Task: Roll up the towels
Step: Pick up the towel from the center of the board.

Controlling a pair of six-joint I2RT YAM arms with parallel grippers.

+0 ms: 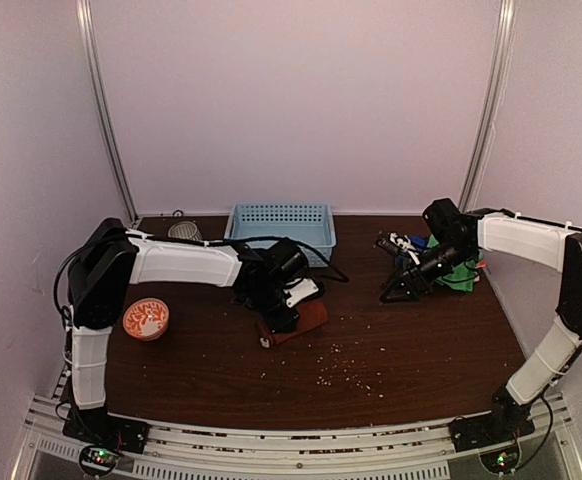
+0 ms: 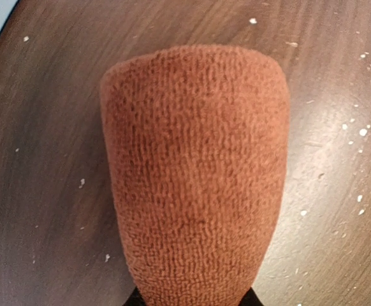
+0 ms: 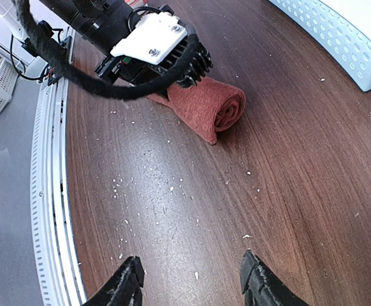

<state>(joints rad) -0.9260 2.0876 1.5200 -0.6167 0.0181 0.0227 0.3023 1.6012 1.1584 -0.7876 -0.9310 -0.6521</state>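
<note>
The rust-red towel point(image 2: 195, 178) lies rolled into a short, thick roll on the dark wooden table point(image 1: 421, 360), a little in front of the light blue basket point(image 1: 281, 222) and near the middle of the table. In the right wrist view its spiral end faces outward and the roll rests flat on the wood. The left gripper point(image 1: 276, 315) sits right at the other end of the roll, touching it. In the left wrist view the cloth fills the middle. Only two dark bits of the fingers point(image 2: 136, 298) show at the bottom edge, one on each side of the roll, and they pinch it. The right gripper point(image 3: 192, 280) hangs over bare wood to the right, well apart from the roll. Its fingers point(image 3: 127, 284) are partly open with nothing between them, and they point toward the roll. Behind the right gripper, at the far right of the table, a green towel point(image 1: 458, 278) lies bunched up, with a bit of blue cloth point(image 1: 418, 241) beside it. Pale crumbs point(image 1: 346, 365) are scattered on the wood in front of the roll. An orange-and-white bowl point(image 1: 146, 320) stands at the left side, beside the left arm.
</note>
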